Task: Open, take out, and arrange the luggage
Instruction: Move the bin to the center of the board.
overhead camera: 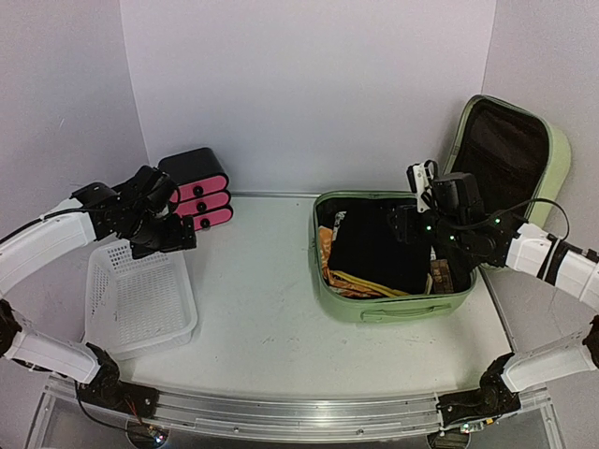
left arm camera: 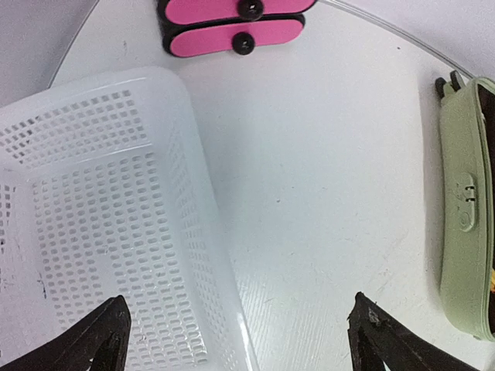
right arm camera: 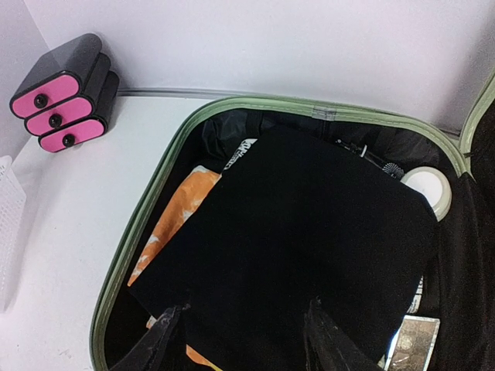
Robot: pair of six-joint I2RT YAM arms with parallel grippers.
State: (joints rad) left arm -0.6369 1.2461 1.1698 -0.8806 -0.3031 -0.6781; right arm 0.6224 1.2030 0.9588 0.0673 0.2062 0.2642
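The luggage (overhead camera: pixel 393 309) lies open at the right of the table, a light-green shell with its lid (overhead camera: pixel 552 159) standing up against the wall. Inside, a flat black folded cloth (right arm camera: pixel 294 232) covers an orange-and-white fabric (right arm camera: pixel 186 209). A white round item (right arm camera: pixel 428 189) sits at its far right. My right gripper (right arm camera: pixel 241 321) hovers over the black cloth, open, with nothing between its fingers. My left gripper (left arm camera: pixel 238 317) is wide open and holds nothing. It hangs above the right wall of the white basket (left arm camera: pixel 93 193), far from the luggage shell (left arm camera: pixel 464 201).
The white perforated basket (overhead camera: pixel 140 299) stands at the front left. A black drawer box with pink fronts (overhead camera: pixel 197 192) sits against the back wall behind it. Bare table (overhead camera: pixel 262 309) lies between basket and luggage. A shiny packet (right arm camera: pixel 414 336) lies in the luggage's near right corner.
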